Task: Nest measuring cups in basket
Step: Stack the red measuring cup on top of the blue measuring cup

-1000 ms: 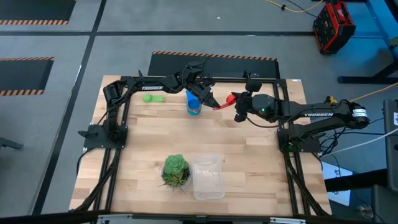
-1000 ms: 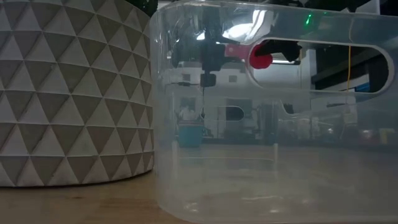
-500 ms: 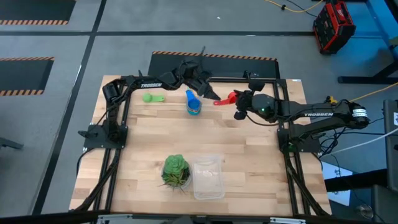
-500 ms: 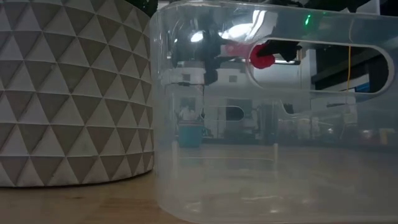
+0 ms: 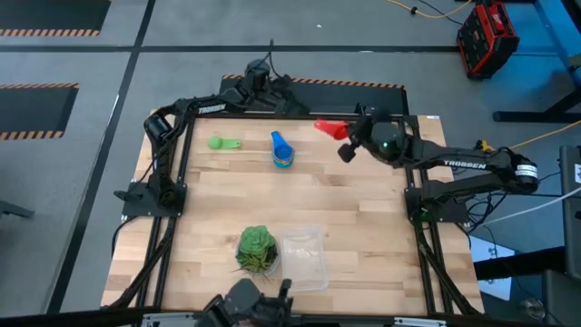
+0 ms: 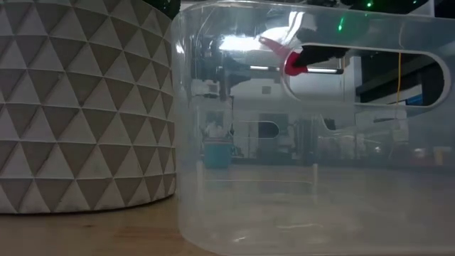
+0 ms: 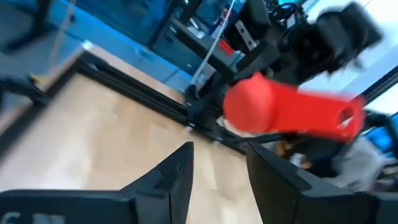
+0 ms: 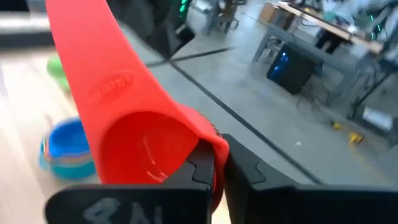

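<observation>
A red measuring cup (image 5: 327,127) hangs in the air over the table's far part, with my right gripper (image 5: 344,138) shut on it; it also shows through the basket wall (image 6: 291,62). My left gripper (image 5: 295,102) stands open at the far edge, left of the red cup (image 7: 283,112), with nothing between its fingers (image 7: 217,180). A stack of blue measuring cups (image 5: 282,154) and a green one (image 5: 222,143) rest on the table's far part. The clear basket (image 5: 304,257) stands near the front edge. My right gripper pinches the red cup's bowl at its rim (image 8: 210,144) between its two fingers. They come from the table's right side, slanting slightly down. The cup is lifted clear, and its handle (image 8: 87,56) sticks out away from the gripper toward the table's far left.
A green leafy ball (image 5: 257,248) in a white triangle-patterned pot (image 6: 85,107) stands just left of the basket. A dark object (image 5: 250,304) shows at the table's near edge. Bare wood lies between the cups and the basket.
My left gripper has drawn back from the red cup's handle toward the far left edge, rolling as it went, its fingers open throughout. My right gripper has carried the red cup a little toward the far edge and rolled it, so the handle now points far left.
</observation>
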Motion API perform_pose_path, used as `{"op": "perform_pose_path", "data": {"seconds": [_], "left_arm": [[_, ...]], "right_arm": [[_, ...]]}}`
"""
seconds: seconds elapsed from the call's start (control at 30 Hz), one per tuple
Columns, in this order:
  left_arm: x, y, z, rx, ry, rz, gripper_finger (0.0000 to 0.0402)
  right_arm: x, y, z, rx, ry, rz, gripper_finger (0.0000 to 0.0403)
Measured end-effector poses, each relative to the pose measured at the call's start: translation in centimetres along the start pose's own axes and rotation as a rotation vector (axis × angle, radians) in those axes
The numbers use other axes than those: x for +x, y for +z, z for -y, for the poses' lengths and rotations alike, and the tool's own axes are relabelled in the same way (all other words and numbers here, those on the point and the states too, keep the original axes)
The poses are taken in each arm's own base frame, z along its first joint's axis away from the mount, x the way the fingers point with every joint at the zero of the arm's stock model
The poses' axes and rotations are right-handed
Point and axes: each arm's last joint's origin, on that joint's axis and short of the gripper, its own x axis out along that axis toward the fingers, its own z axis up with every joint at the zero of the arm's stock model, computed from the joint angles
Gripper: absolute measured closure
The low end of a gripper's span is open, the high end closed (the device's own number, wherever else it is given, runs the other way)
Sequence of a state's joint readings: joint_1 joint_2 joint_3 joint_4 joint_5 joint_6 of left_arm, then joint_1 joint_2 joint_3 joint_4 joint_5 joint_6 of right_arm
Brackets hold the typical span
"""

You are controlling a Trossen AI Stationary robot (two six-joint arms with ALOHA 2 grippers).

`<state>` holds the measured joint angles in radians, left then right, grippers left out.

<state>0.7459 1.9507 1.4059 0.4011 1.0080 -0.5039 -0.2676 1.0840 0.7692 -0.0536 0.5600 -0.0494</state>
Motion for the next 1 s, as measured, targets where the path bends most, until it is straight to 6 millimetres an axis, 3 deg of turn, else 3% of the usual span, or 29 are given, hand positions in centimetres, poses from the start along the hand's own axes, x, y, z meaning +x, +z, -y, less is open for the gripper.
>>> {"op": "perform_pose_path", "data": {"seconds": [0.27, 0.6, 0.77, 1.0], "left_arm": [[2.6, -0.8, 1.3, 0.262, 0.085, 0.026, 0.0261], [7.0, -1.6, 4.9, 0.511, 0.185, 0.14, 0.026], [7.9, -1.2, 6.3, 0.572, 0.206, 0.248, 0.026], [7.9, -0.8, 6.7, 0.565, 0.243, 0.317, 0.026]], "right_arm": [[0.9, 1.1, 1.9, 0.245, -0.076, 0.106, 0.0381], [1.2, 1.2, 2.7, 0.291, -0.109, 0.119, 0.0383], [1.2, 1.1, 2.7, 0.285, -0.109, 0.113, 0.0385], [1.2, 1.0, 2.7, 0.255, -0.111, 0.105, 0.0385]]}}
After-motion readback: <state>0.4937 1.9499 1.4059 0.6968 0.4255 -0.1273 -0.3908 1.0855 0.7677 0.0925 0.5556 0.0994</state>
